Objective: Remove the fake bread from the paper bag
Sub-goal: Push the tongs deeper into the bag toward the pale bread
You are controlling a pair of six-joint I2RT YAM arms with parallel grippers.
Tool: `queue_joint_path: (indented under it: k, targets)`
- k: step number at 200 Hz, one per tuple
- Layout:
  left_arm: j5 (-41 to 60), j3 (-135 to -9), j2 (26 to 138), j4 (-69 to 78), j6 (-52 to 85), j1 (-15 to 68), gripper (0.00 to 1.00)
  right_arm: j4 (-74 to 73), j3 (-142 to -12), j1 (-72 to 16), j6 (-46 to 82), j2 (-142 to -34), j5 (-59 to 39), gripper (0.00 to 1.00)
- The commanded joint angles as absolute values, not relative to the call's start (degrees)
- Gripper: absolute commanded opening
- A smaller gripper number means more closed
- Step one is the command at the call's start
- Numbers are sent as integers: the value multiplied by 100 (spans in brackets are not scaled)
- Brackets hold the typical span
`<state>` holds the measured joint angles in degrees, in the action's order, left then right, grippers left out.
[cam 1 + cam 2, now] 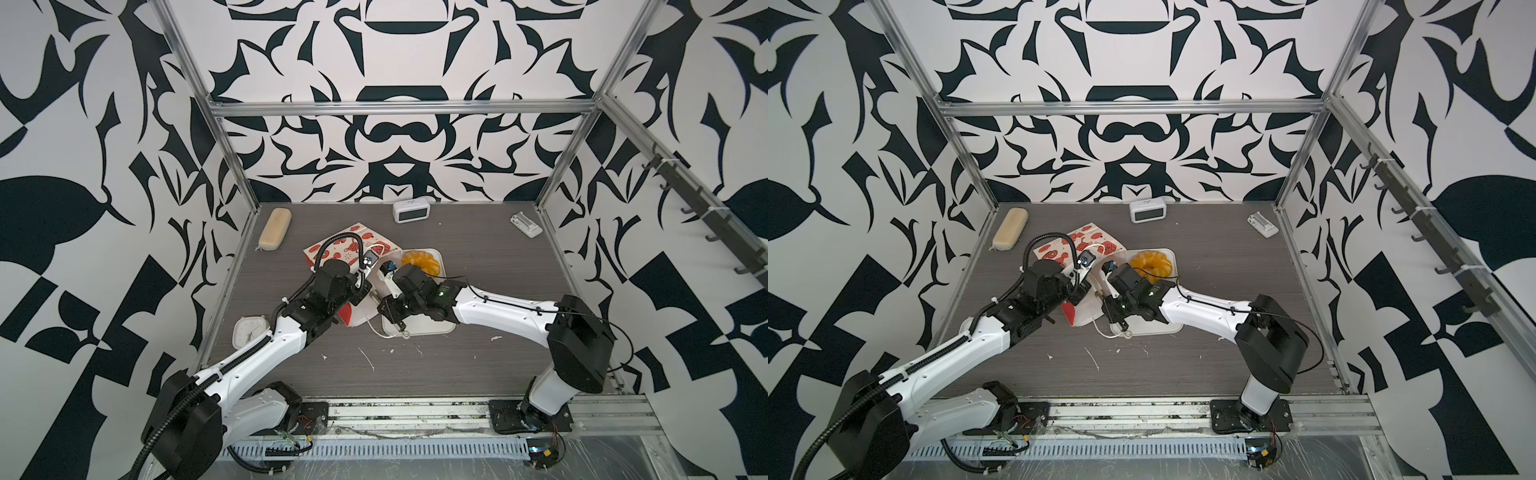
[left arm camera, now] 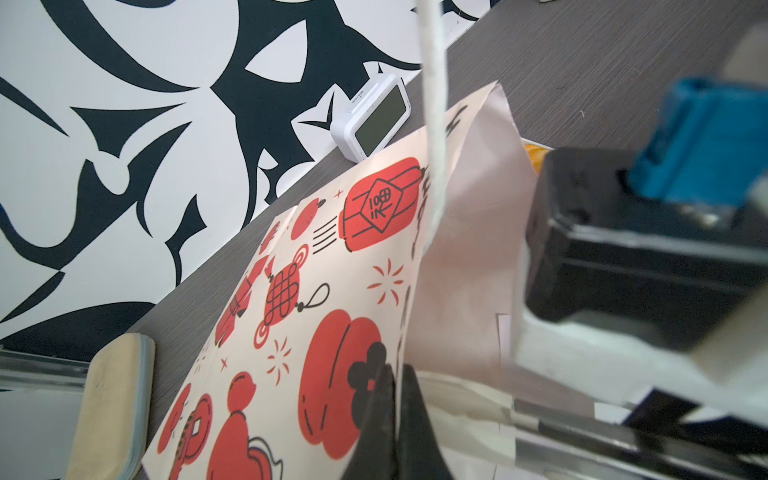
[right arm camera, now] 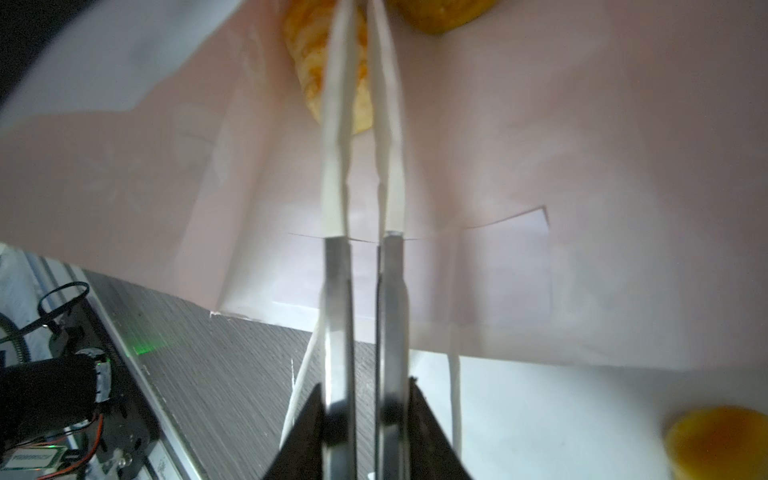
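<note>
The paper bag lies on its side, printed red-and-white face up, its white inside open towards my right arm. My left gripper is shut on the bag's upper wall at the mouth and holds it raised. My right gripper is shut on metal tongs with white tips that reach deep into the bag. The tips stand slightly apart at a golden croissant; whether they pinch it I cannot tell. A second pastry shows beside it. The ring loaf rests on the white tray.
A beige zip case lies at the back left, a digital clock against the back wall, a small white part at the back right. A white analogue clock sits beside my left forearm. The bag's cord handle trails over the tray's front.
</note>
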<state>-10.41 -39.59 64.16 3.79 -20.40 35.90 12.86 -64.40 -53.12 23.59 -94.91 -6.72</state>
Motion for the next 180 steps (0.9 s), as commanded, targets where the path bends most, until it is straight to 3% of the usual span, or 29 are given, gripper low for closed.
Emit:
queue_joint_path:
  k: [1,180]
  targets:
    - [-968,-3947,6303,592,-1990,3577,0,1501,-6458,-5327,1635,-9334,-265,39]
    - [-888,-4023,6286,450,-1951,3582,1,1438,-7117,-5334,-96,-9879,-96,53]
